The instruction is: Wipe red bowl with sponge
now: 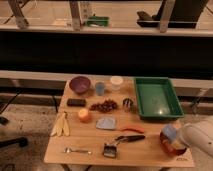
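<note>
Red bowl (pixel 173 146) at the front right corner of the table (pixel 90 142), rigid, glossy, likely to slide under sideways pressure; the light, compressible sponge (pixel 169 132), best taken by its long sides, lies over it at the gripper (pixel 179 136), whose hold cannot be told

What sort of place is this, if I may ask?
Probably a robot test area: a wooden table set with household items, a green tray, a railing behind. The gripper is at the red bowl with the sponge, front corner.
</note>
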### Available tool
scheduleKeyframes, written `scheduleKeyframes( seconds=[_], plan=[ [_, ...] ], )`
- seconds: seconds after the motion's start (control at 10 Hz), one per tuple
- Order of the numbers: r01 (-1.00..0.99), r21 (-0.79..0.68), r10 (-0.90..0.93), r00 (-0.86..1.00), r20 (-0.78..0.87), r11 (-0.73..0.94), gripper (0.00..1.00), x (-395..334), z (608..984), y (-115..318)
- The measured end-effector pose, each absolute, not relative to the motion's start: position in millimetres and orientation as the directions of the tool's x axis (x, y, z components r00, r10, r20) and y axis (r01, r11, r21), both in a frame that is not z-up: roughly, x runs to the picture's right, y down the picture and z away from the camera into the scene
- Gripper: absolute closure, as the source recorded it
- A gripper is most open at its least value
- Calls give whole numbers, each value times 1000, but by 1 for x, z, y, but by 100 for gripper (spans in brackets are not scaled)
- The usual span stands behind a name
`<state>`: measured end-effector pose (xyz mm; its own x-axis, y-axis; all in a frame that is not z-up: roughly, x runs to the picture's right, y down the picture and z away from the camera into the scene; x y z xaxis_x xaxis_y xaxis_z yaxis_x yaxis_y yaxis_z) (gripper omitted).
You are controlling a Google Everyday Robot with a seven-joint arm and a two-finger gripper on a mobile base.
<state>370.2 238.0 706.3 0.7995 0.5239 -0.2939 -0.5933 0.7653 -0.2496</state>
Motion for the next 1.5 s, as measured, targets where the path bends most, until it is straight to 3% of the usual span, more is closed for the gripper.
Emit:
scheduleKeyframes(
  seconds=[1.5],
  plan=[
    [-523,-378,443,851,-281,764,100,341,675,273]
  ],
)
